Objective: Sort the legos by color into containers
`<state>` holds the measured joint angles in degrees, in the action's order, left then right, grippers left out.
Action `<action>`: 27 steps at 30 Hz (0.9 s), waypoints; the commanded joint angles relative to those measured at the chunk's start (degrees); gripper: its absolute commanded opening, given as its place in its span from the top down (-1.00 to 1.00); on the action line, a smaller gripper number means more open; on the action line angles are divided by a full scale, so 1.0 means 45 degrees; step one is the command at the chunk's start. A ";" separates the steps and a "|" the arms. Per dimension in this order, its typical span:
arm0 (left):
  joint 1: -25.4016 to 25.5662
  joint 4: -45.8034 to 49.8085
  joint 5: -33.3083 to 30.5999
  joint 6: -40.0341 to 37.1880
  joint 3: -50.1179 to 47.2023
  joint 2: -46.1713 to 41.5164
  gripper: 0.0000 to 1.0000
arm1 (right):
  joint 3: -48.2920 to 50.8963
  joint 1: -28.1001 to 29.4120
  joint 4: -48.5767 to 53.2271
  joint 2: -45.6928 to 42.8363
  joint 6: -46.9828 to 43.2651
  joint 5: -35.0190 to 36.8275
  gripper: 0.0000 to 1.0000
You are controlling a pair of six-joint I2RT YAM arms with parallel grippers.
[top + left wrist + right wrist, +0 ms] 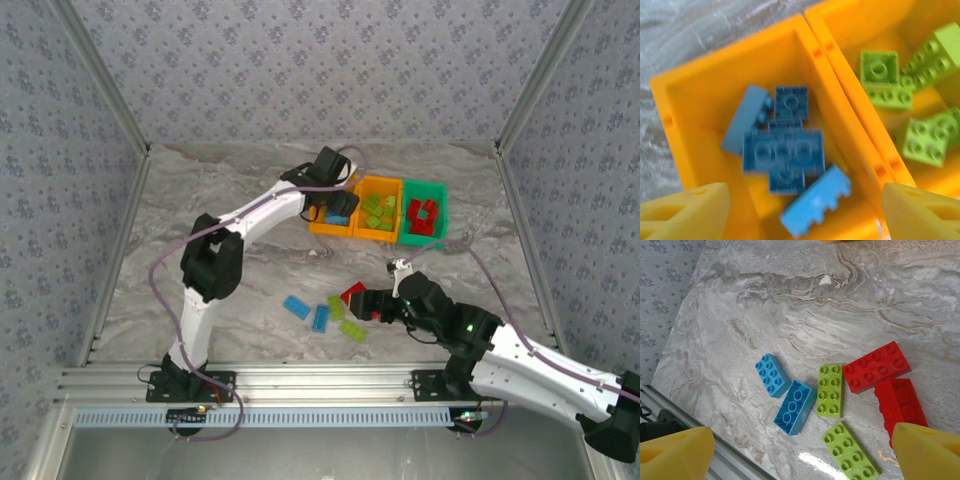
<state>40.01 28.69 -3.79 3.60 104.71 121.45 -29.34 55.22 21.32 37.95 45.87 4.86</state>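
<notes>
While the left gripper [800,195] hangs over the left orange bin [705,100], first in the row of three towards the far edge of the table [250,190], its yellow fingers [685,210] stand wide apart with nothing between them. I take the step in hand there to be the drop-off of a blue piece. Blue bricks [785,152] lie heaped in that bin, lime bricks [880,80] in the middle orange bin [855,30] touching it, and red bricks [424,215] in the green bin [440,200] at the right end.

Six loose legos lie near the middle of the table's near edge: two blue [771,375] [795,406], two lime [830,390] [851,450] and two red [876,366] [901,402]. The right gripper [800,432] hovers above them, jaws spread wide and empty. The next move looks like a pick from this cluster. It calls for coming straight down with the jaws across one brick's short sides. The two reds appear to touch, with a lime brick close against them, so a finger could shove a neighbour.

From above, the left wrist covers part of the blue bin, and the right gripper hides some of the loose cluster. The nearer red brick runs under the right finger's tip. The left wrist view is blurred, so I cannot count the stacked blue bricks or tell which rest flat.
</notes>
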 commanded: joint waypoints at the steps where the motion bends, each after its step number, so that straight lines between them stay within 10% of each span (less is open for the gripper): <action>1: 0.0196 -0.0803 0.0843 0.0646 -0.1701 -0.2776 -0.58 | 0.0039 -0.0044 0.0805 -0.0056 0.0032 0.0699 -0.87; 13: 0.3262 0.1237 0.0260 -0.0042 -0.8910 -1.2722 -0.67 | -0.0770 0.0294 0.0953 0.3986 -0.0825 0.1680 -0.83; 18: 0.3783 0.4065 0.2753 -0.1141 -0.9610 -1.4621 -0.93 | -0.1586 0.0384 0.1466 0.6567 -0.1316 0.3483 -0.75; 27: 0.4320 0.3717 0.2325 -0.3735 -1.1954 -1.6907 -0.99 | -0.2069 0.0439 0.0031 0.9363 -0.1840 0.2393 -0.22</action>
<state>59.29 46.41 6.22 -7.53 53.23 47.20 -36.32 56.80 22.20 77.54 38.54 15.68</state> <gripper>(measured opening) 0.992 0.620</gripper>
